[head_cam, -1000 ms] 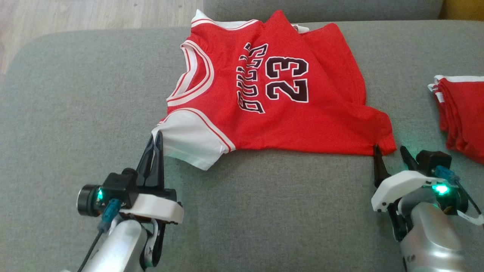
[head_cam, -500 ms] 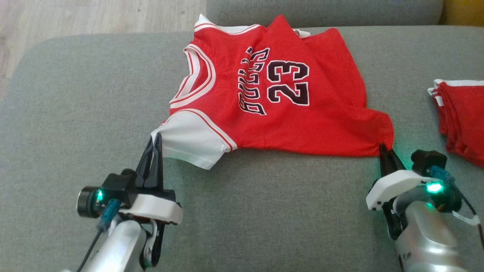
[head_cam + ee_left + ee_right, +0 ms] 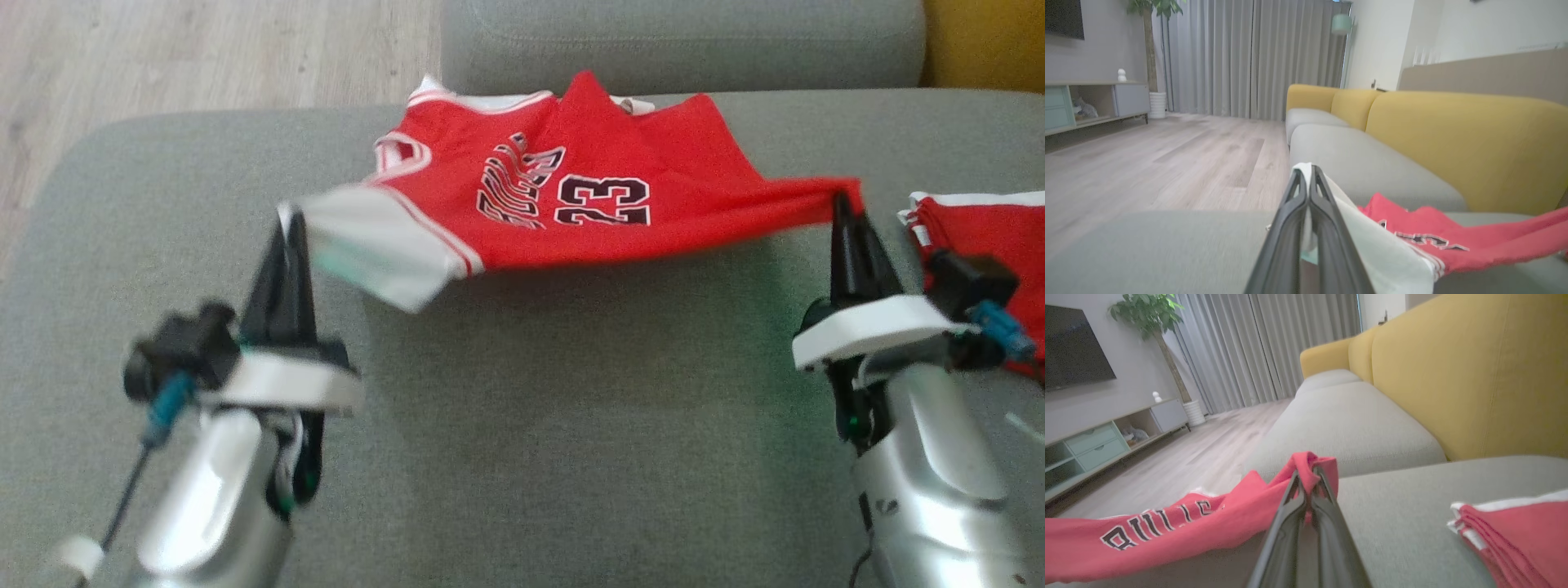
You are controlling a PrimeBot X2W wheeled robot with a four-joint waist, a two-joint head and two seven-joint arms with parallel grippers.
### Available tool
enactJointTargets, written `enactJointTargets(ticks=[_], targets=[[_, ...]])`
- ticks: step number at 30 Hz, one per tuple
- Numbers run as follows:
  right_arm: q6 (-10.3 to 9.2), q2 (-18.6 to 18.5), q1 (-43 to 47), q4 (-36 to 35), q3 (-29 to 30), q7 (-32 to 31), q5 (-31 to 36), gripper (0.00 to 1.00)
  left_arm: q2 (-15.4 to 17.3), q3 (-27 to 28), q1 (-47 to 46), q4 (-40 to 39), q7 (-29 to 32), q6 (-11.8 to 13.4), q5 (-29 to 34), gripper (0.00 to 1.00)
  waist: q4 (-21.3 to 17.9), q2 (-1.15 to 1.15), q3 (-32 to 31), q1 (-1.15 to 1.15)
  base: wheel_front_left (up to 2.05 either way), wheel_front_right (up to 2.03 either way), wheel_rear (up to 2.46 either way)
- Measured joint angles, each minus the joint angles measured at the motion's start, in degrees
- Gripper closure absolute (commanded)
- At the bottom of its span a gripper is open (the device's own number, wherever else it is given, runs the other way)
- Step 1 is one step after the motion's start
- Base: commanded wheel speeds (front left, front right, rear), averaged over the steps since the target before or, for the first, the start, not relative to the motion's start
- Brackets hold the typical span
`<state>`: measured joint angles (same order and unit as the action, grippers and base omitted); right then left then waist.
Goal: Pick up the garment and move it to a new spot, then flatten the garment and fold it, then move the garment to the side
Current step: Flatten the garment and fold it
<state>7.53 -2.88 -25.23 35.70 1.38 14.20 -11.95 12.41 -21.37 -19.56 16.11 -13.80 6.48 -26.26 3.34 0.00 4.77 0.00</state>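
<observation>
The garment is a red jersey with white sleeves and the number 23, stretched between my two grippers above the grey sofa seat; its far part still rests on the cushion. My left gripper is shut on the white sleeve, seen pinched between the fingers in the left wrist view. My right gripper is shut on the red hem corner, which bunches over the fingertips. The jersey sags in a band between the two grips.
A second red garment lies folded on the seat just right of my right gripper, also in the right wrist view. Yellow sofa backs stand behind the seat. Wooden floor lies beyond the seat's left edge.
My right gripper shut on the hem corner. Both grippers then rose and moved forward, lifting the near edge of the jersey off the seat. The head camera tilted too.
</observation>
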Motion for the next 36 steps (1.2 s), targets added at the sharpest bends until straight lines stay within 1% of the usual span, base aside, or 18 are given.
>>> enactJointTargets(ticks=[3,6,9,12,14,15,16,18,21,24,27,29,30,33,35,36], targets=[[0.0,0.0,0.0,-5.1,0.0,0.0,-0.1,1.0,0.0,1.1,-4.8,-2.3,0.8,0.0,-0.6,1.0,-0.1,0.0,-1.0,0.0,0.0,0.0,0.0],[0.0,0.0,-0.1,-10.9,0.5,-0.3,1.4,1.0,0.0,2.4,-9.2,-5.5,1.2,0.0,-1.3,1.0,-0.4,0.0,-2.0,0.0,0.0,0.0,0.0],[0.0,0.0,-0.4,-17.9,1.5,-2.1,2.5,1.0,0.3,3.6,-12.4,-9.6,1.2,0.3,-1.4,1.0,-0.9,0.0,-2.9,0.0,0.0,0.0,0.0],[0.0,0.0,-0.9,-26.2,2.7,-4.7,3.5,1.0,0.6,4.9,-14.3,-15.3,1.3,1.5,-1.4,1.0,-1.7,0.0,-3.4,0.0,0.0,0.0,0.0],[0.0,0.0,-1.0,-32.6,3.4,-7.0,4.2,1.0,1.2,5.6,-14.9,-19.8,2.0,2.7,-1.3,1.0,-2.0,0.0,-3.5,-0.01,0.0,0.0,0.0],[0.0,0.0,-1.0,-32.6,3.4,-7.0,4.2,1.0,1.2,5.6,-14.9,-19.8,2.0,2.7,-1.3,1.0,-2.0,0.0,-3.5,-0.01,0.0,0.0,0.0],[0.0,0.0,-1.0,-35.7,3.7,-8.3,4.5,1.0,1.6,6.1,-15.1,-22.1,2.4,3.3,-0.8,1.0,-2.1,0.0,-3.5,0.0,0.0,0.0,0.0],[0.0,0.0,-0.9,-41.8,4.3,-11.0,5.7,1.0,2.8,6.7,-15.4,-26.8,3.9,4.4,0.4,1.0,-2.3,0.0,-3.3,0.0,0.0,0.0,0.0],[0.0,0.0,-0.4,-50.4,4.8,-15.0,7.2,1.0,4.5,7.0,-15.4,-33.1,7.3,5.2,0.6,1.0,-2.4,0.0,-2.4,-0.01,0.0,0.0,0.0],[0.0,-0.1,0.4,-55.4,4.9,-18.8,8.3,1.0,5.7,7.5,-15.6,-36.7,10.5,5.4,0.4,1.0,-2.5,0.0,-1.1,-0.01,0.0,0.0,0.0],[0.0,-1.0,0.2,-56.5,4.5,-21.2,8.5,1.0,7.5,8.2,-18.1,-35.7,13.3,4.4,-0.7,1.0,-2.5,0.0,1.0,0.0,0.0,0.0,0.0],[0.0,-1.0,-1.4,-55.0,4.5,-22.2,7.7,1.0,8.6,8.7,-21.3,-32.4,14.8,2.8,-2.3,1.0,-2.6,0.0,2.9,-0.01,0.0,0.0,0.0],[0.0,-1.1,-3.2,-53.3,4.4,-22.7,7.2,1.0,9.4,8.8,-23.6,-29.9,15.3,1.8,-2.3,1.0,-2.6,0.0,4.1,0.0,0.0,0.0,0.0],[0.0,-3.7,-11.6,-46.3,2.3,-22.8,7.8,1.0,10.9,8.7,-31.4,-20.1,16.2,-1.4,-2.6,1.0,-2.7,0.0,7.9,0.01,0.0,0.0,0.0],[0.0,-7.9,-19.0,-40.2,-1.9,-22.1,10.6,1.0,11.4,8.4,-37.8,-12.3,15.9,-3.6,-2.2,1.0,-2.7,0.0,10.7,0.02,0.0,0.0,0.0],[0.0,-9.0,-22.9,-37.2,-3.7,-21.3,10.6,1.0,11.6,8.3,-40.9,-8.4,15.6,-4.5,-1.8,1.0,-2.8,0.0,12.0,0.02,0.0,0.0,0.0]])
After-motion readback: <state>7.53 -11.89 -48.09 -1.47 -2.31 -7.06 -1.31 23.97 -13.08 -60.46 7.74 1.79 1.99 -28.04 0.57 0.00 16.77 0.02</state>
